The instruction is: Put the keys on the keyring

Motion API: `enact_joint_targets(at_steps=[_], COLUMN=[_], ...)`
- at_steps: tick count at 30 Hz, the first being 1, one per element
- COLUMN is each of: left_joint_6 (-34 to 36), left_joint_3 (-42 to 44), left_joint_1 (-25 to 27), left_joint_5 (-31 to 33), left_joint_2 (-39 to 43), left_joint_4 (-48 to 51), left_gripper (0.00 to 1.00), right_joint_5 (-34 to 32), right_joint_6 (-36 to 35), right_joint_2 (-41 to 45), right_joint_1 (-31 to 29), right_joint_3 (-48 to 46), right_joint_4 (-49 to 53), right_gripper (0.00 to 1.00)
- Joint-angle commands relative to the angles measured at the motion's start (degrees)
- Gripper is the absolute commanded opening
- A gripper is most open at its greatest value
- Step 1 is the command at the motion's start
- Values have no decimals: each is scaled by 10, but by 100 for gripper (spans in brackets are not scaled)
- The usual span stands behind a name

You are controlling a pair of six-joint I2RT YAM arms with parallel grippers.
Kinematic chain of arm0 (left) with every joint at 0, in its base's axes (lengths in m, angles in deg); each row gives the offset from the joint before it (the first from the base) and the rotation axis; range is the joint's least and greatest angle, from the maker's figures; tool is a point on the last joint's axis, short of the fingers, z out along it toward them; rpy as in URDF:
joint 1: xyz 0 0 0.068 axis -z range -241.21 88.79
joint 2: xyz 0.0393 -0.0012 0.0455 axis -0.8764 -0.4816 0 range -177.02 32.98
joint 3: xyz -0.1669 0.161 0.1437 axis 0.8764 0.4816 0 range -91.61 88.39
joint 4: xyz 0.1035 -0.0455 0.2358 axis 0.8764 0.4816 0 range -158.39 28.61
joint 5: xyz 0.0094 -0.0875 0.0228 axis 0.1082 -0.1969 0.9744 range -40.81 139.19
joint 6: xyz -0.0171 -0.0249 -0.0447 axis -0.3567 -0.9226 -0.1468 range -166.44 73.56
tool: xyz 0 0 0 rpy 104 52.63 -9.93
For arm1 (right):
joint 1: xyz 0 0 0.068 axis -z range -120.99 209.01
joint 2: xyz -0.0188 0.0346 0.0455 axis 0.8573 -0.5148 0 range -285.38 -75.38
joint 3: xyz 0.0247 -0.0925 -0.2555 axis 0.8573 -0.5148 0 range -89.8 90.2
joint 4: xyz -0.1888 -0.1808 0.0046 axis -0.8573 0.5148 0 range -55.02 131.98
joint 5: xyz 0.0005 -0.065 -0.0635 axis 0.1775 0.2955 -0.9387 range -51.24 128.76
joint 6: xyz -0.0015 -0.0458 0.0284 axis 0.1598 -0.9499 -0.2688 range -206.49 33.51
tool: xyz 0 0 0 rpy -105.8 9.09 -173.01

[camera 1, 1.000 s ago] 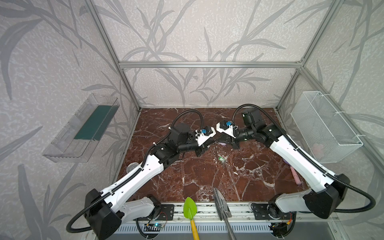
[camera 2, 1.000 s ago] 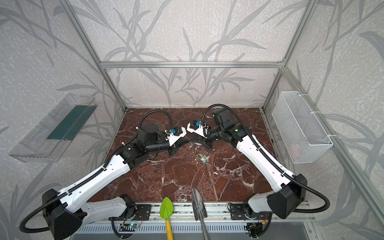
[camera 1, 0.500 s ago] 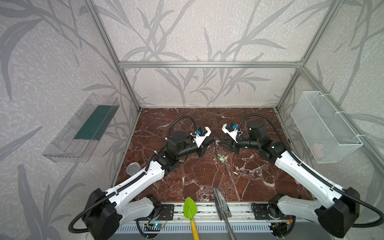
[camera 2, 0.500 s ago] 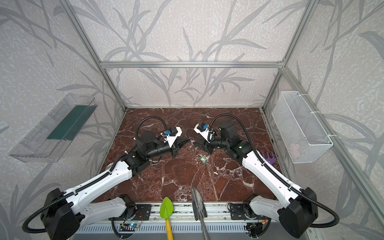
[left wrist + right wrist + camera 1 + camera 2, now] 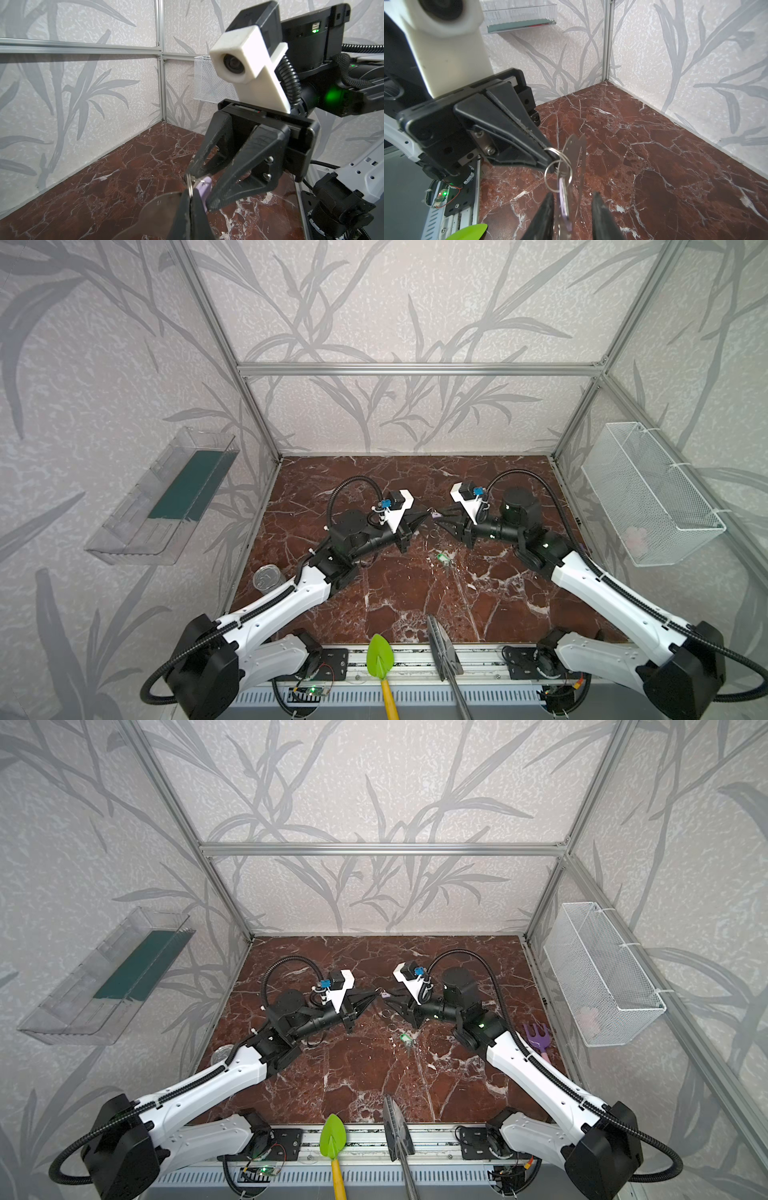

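My left gripper [image 5: 427,517] [image 5: 375,993] is shut on the thin metal ring [image 5: 550,180] of the keyring, held above the marble floor. The grey tag [image 5: 576,149] [image 5: 162,209] hangs from that ring. The lilac key [image 5: 564,200] [image 5: 204,187] also hangs on the ring. It sits between the fingers of my right gripper [image 5: 572,199] [image 5: 440,524], which stand apart and open around it. The green key [image 5: 442,558] [image 5: 405,1039] lies on the floor below the grippers.
A tin can [image 5: 266,578] stands by the left wall. A purple claw tool [image 5: 538,1038] lies at the right edge. A green trowel [image 5: 380,659] and a grey tool [image 5: 442,649] lie at the front rail. A mesh basket [image 5: 648,497] and a clear shelf [image 5: 166,502] hang on the side walls.
My right gripper has opened its jaws and drawn back slightly to the right. Both wrists have sunk lower. The left gripper has stayed shut on the ring.
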Motion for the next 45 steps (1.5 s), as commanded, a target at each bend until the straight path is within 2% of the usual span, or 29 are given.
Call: enact_joint_targets(at_steps=[1, 5, 11, 18, 28, 35, 37, 39, 41, 45], left_joint_6=[-10, -10, -9, -9, -13, -13, -11, -8, -8, -8], left_joint_3=[-1, -1, 2, 1, 2, 7, 9, 12, 15, 16], left_joint_1=[1, 2, 1, 2, 1, 2, 1, 1, 1, 1], left_joint_5=[-5, -7, -7, -8, -11, -9, -9, -11, -11, -12], left_joint_2=[14, 13, 16, 16, 16, 21, 23, 26, 30, 35], left_joint_4=[-30, -29, -32, -35, -45, -47, -47, -47, -48, -45], left_gripper=[0, 0, 0, 0, 0, 0, 0, 0, 0, 0], right_joint_5=[13, 10, 15, 34, 96, 64, 42, 29, 21, 2], right_joint_6=[2, -15, -58, -115, -169, -165, -160, -160, -159, -155], right_joint_2=[-4, -4, -3, -15, -72, -73, -63, -53, -42, -21], right_joint_1=[-4, -4, -4, -14, -27, -27, -27, -27, -25, -22], right_joint_3=[4, 14, 32, 63, 117, 111, 101, 94, 89, 79], right_joint_4=[-23, 3, 64, 141, 236, 230, 220, 217, 214, 206], right_gripper=[24, 10, 0, 0, 0, 0, 17, 28, 33, 34])
